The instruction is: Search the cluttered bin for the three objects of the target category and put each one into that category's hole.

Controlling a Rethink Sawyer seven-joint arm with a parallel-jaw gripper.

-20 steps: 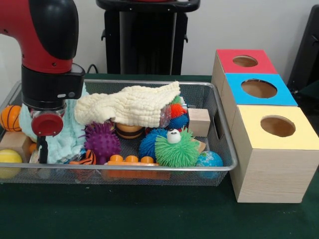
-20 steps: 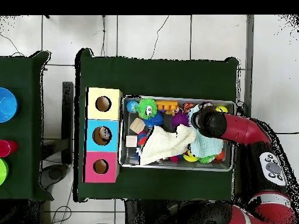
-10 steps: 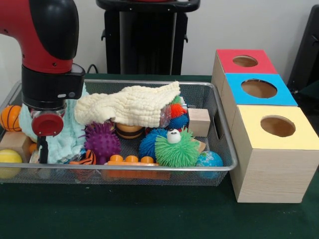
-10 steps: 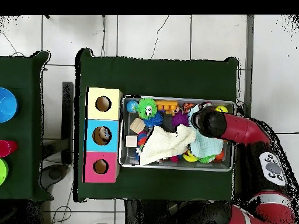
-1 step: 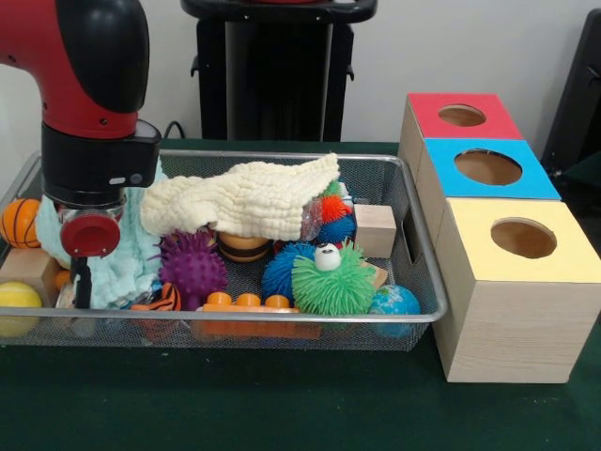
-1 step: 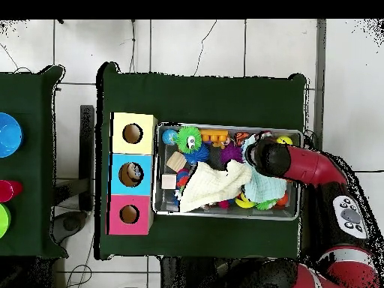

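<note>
The wire mesh bin (image 5: 282,318) holds mixed toys. A cream cloth (image 5: 239,202) drapes over the middle, and a pale teal cloth (image 5: 131,258) lies at the left. In front sit a purple spiky ball (image 5: 191,266), a green fuzzy ball with an eye (image 5: 333,279), a blue fuzzy ball (image 5: 282,270), a globe ball (image 5: 394,303) and a wooden cube (image 5: 375,229). My gripper (image 5: 81,285) reaches down into the bin's left end beside the teal cloth; its state is hidden. From above, the arm's wrist (image 6: 268,157) covers it.
Three wooden boxes with round holes stand beside the bin: red-topped (image 5: 460,116), blue-topped (image 5: 488,168) and yellow-topped (image 5: 522,240). An orange basketball (image 5: 19,222), a yellow ball (image 5: 17,299), an orange toy brick (image 5: 246,303) and a striped toy (image 5: 164,297) crowd the bin's left and front.
</note>
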